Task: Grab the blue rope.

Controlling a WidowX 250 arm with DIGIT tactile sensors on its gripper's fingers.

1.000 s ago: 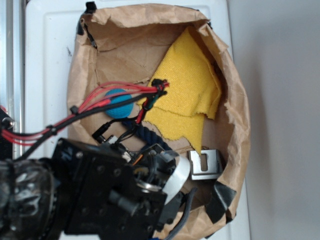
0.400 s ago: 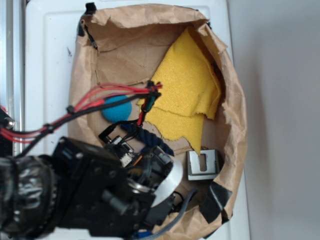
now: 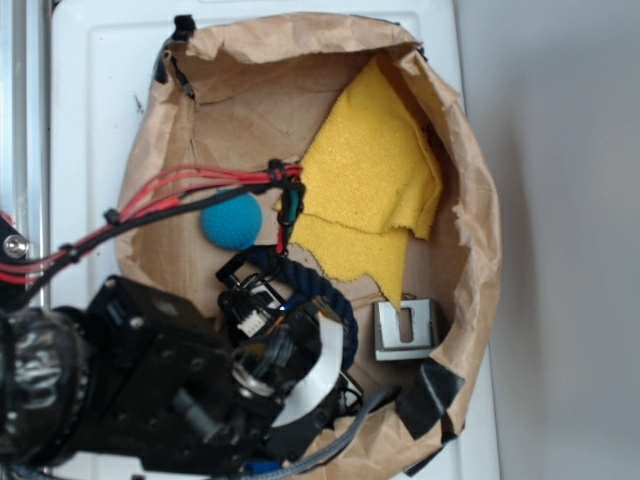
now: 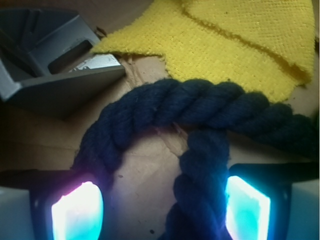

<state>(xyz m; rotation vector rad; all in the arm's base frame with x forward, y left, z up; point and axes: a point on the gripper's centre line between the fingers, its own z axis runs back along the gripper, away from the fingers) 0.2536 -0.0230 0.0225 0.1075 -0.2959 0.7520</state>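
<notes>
Exterior view, left to right: white tabletop (image 3: 95, 90), black arm low at left with red wires, then a crumpled paper bag (image 3: 470, 190) holding a light blue ball (image 3: 232, 221), the blue rope (image 3: 310, 283) curled below it, a yellow cloth (image 3: 375, 170) and a grey metal bracket (image 3: 407, 330). Wrist view: end effector (image 4: 160, 207) spread wide, rope (image 4: 200, 107) arching between its glowing pads (image 4: 77, 210), one strand close by the right pad, cloth just behind.
</notes>
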